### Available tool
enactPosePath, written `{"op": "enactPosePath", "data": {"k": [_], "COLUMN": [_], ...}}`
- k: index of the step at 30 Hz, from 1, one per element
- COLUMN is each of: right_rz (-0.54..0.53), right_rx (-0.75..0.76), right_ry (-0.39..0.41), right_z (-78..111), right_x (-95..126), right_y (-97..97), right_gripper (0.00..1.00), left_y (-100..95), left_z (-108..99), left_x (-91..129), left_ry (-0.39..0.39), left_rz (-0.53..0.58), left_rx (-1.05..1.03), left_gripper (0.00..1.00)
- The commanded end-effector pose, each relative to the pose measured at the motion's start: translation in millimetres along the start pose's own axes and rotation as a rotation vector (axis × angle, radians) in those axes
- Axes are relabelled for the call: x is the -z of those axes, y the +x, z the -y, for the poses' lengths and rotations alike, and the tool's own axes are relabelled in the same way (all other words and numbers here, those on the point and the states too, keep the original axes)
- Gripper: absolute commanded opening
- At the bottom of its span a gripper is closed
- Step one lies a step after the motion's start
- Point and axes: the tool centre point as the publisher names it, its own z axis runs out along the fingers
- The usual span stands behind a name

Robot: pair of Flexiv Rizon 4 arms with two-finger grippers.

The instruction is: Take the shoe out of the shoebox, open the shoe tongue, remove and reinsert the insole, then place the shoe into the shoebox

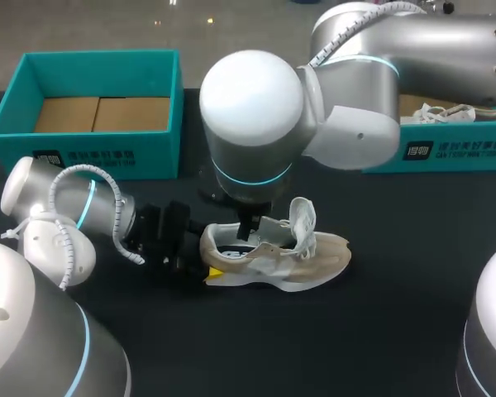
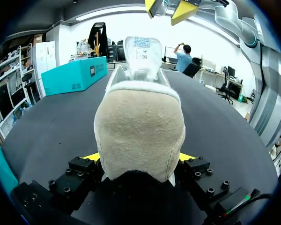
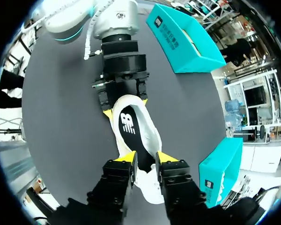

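A beige and white sneaker (image 1: 281,258) lies on its sole on the black table, its white tongue (image 1: 302,220) pulled upright. My left gripper (image 1: 205,260) is shut on the heel (image 2: 139,131), a yellow fingertip (image 2: 94,156) pressed against each side. My right gripper (image 3: 146,158) hangs just above the shoe's opening, its jaws drawn near each other, still apart and holding nothing. The black insole (image 3: 128,123) lies inside the shoe and shows through the opening. From the left wrist, the right gripper (image 2: 167,8) shows above the tongue (image 2: 141,54).
A teal shoebox (image 1: 99,153) with a bare cardboard floor stands at the back left. A second teal box (image 1: 455,150) at the back right holds another white shoe (image 1: 446,113). My right arm's big joint (image 1: 252,124) hangs over the table's middle.
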Motion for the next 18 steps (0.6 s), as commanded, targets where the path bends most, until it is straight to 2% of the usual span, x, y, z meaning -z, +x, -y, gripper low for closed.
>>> {"op": "enactPosePath", "data": {"k": [1,5,7,18], "right_rz": [0.0,-0.002,0.003,-0.052], "right_rx": [0.109,0.115,0.144,0.194], "right_ry": [0.0,-0.003,0.022,0.028], "right_z": [-1.1,-2.0,-4.8,-8.9], "right_x": [-1,-4,-10,-60], "right_y": [-0.1,-2.0,-3.5,0.9], "right_gripper": [0.0,0.0,0.0,0.0], "left_y": [0.0,0.0,0.0,0.0], "left_z": [-2,-2,-2,-2], "left_x": [-2,-2,-2,-2], "left_ry": [-0.003,-0.003,-0.003,-0.003], "left_rz": [0.002,0.002,0.002,0.002], "left_rx": [0.0,0.0,0.0,0.0], "left_gripper": [0.0,0.0,0.0,0.0]}}
